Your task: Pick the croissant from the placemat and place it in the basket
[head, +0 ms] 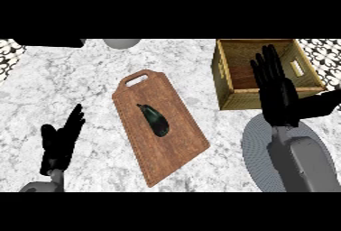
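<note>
Two hands open, fingers straight: right hand (pixel 276 90) spread above basket (pixel 225 67), left hand (pixel 60 140) resting aside. No croissant visible on placemat (pixel 253 146) under right forearm; probably hidden beneath it, not yet grasped. Next, likely lowering to placemat to grasp croissant.

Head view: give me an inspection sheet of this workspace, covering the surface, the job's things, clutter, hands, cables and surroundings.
Surface: marble counter, pale and veined.
Job's things: wooden basket at upper right, its floor partly hidden. Grey round placemat at lower right, partly under the right forearm. No croissant seen.
Clutter: wooden cutting board at centre, with a dark eggplant lying on it.
Hands: right hand open, fingers straight, over the basket. Left hand open at lower left, resting.
Cables: nothing seen.
Surroundings: grey round object and dark object cut off at the top edge. Patterned tiles at the upper corners.
</note>
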